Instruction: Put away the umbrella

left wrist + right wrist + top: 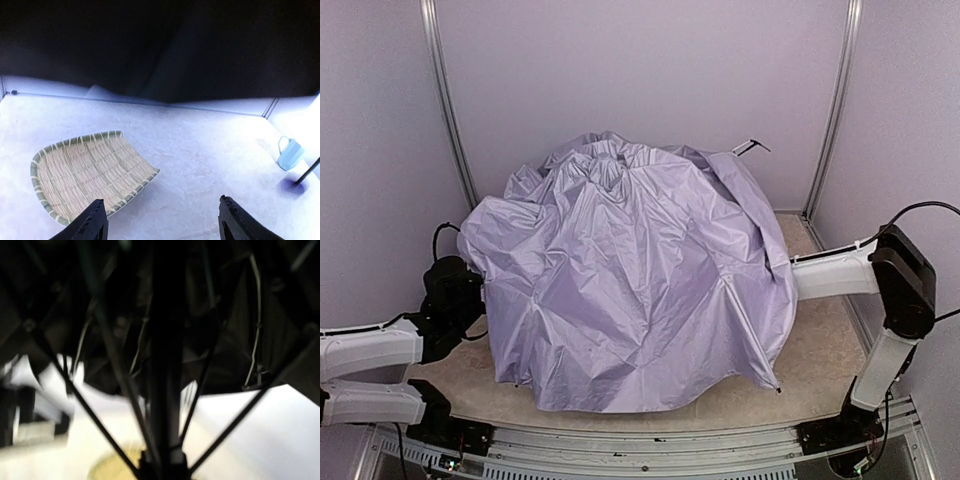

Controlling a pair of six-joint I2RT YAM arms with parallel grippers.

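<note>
The umbrella (630,290) lies spread over the middle of the table, its crumpled lavender canopy hiding both grippers from above. My left gripper (160,201) is open under the canopy's black underside (165,50), with only bare table between its fingers. In the blurred right wrist view, the umbrella's black shaft (165,365) and thin ribs rise from the bottom centre, and my right gripper (161,462) looks shut on the shaft there. The right arm (830,275) reaches in under the canopy from the right.
A woven straw tray (85,170) rests on the table just ahead-left of my left fingers. A small pale blue thing with a loop (290,152) and a thin black rod (307,175) are at the far right. One rib end (750,147) pokes out behind the canopy.
</note>
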